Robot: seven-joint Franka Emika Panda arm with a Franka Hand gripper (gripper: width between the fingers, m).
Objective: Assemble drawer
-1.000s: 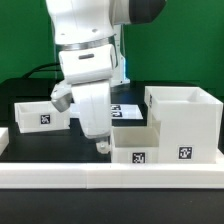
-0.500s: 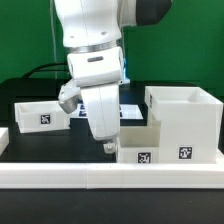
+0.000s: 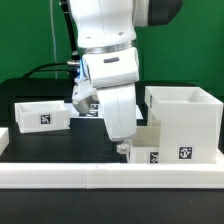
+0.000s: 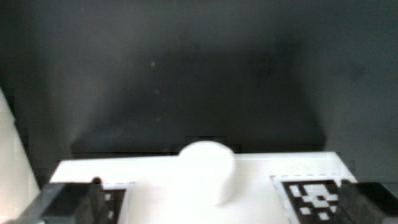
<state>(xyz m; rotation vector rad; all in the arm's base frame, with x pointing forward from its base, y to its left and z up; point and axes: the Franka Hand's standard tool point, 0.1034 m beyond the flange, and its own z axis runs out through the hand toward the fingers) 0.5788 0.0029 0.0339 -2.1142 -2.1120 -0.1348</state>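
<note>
Drawer tray lies just beside the end effector.

No readable text; drawer bears only square tags.

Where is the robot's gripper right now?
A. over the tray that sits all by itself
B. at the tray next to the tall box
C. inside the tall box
B: in the exterior view the gripper is down at the left end of the tray beside the tall box, and the wrist view shows that tray's knob close below.
</note>
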